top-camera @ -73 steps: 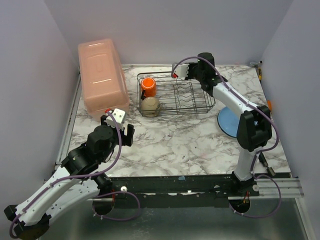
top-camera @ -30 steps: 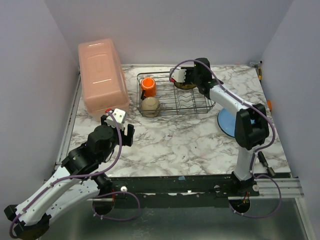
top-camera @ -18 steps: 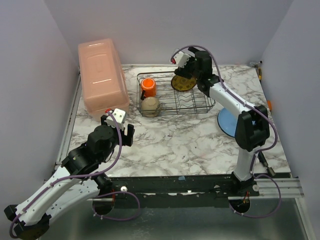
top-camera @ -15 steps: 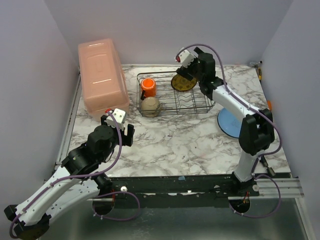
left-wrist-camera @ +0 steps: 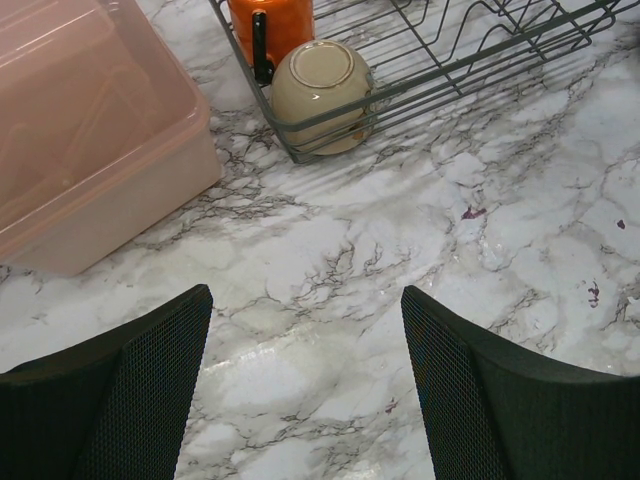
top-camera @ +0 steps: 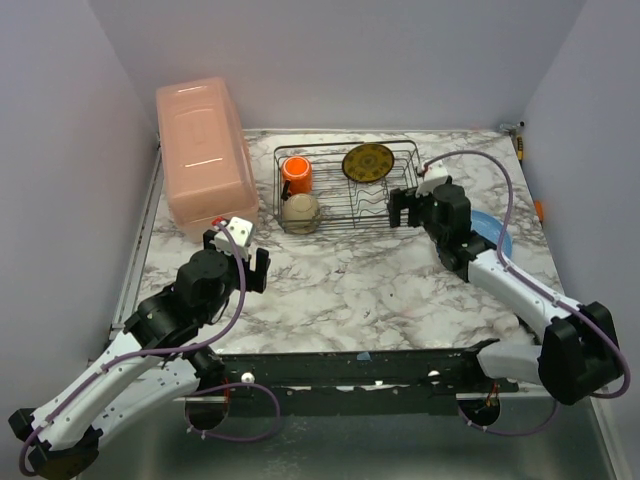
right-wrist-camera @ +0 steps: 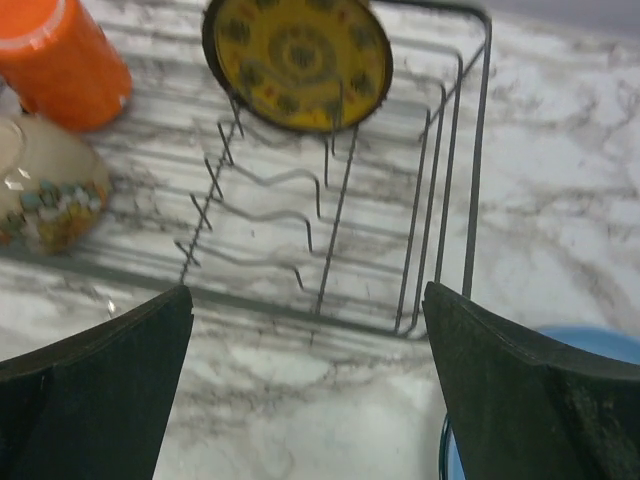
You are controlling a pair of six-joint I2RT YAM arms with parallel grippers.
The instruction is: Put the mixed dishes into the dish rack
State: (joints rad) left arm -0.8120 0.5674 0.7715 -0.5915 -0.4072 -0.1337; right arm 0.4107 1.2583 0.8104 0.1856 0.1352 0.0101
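The black wire dish rack [top-camera: 360, 226] stands at the back of the marble table. It holds an orange mug [top-camera: 296, 174], a small white bowl [top-camera: 300, 211] lying on its side, and a yellow-brown plate [top-camera: 368, 162] standing upright at the far end. My right gripper [top-camera: 403, 208] hovers open and empty just outside the rack's near right corner [right-wrist-camera: 470, 180], facing the plate [right-wrist-camera: 297, 62]. A light-blue plate [top-camera: 497, 235] lies flat under the right arm, partly hidden. My left gripper [top-camera: 236, 262] is open over bare table, with the bowl [left-wrist-camera: 322, 92] ahead of it.
A big pink lidded box [top-camera: 205, 160] stands left of the rack, close to its left end. Grey walls close in the table on three sides. A small dark tool [top-camera: 520, 145] lies at the far right edge.
My right gripper has let go of the yellow-brown plate, which now stands in the rack. It has opened and drawn back to the near right of the rack. The left arm has not moved.
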